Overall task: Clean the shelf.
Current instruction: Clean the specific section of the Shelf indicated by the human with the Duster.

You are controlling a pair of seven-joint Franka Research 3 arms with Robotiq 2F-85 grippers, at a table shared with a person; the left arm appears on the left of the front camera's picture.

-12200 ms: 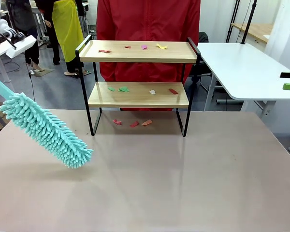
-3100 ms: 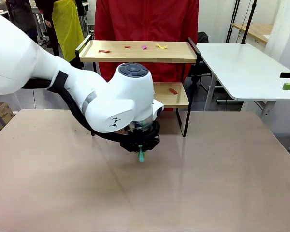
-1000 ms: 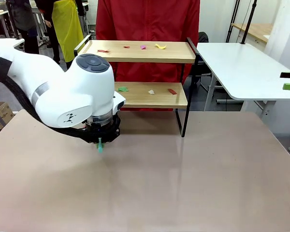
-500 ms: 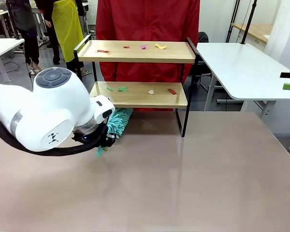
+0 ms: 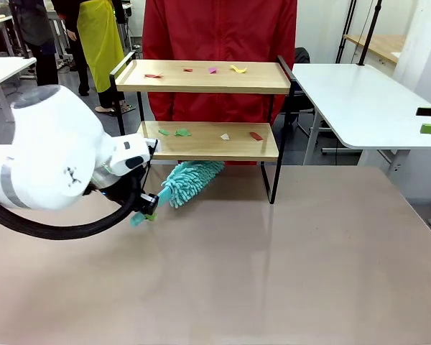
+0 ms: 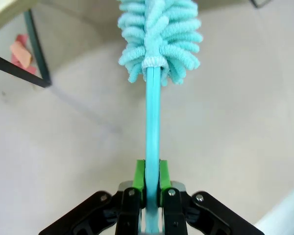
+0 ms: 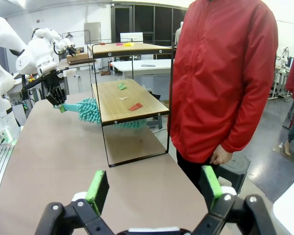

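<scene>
Our left gripper (image 6: 152, 172) clamps the duster (image 5: 191, 180) handle low, so its head reaches under the shelf (image 5: 208, 150); right gripper (image 7: 154, 186) waits wide, empty.

Duster (image 5: 190, 180) fills left gap beneath shelf (image 5: 201, 145), near tabletop (image 5: 287, 266) open, person (image 5: 219, 36) close behind

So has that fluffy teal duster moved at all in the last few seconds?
Yes. The duster hung out to the left of the shelf before; now its head lies further right, in under the lower board.
</scene>
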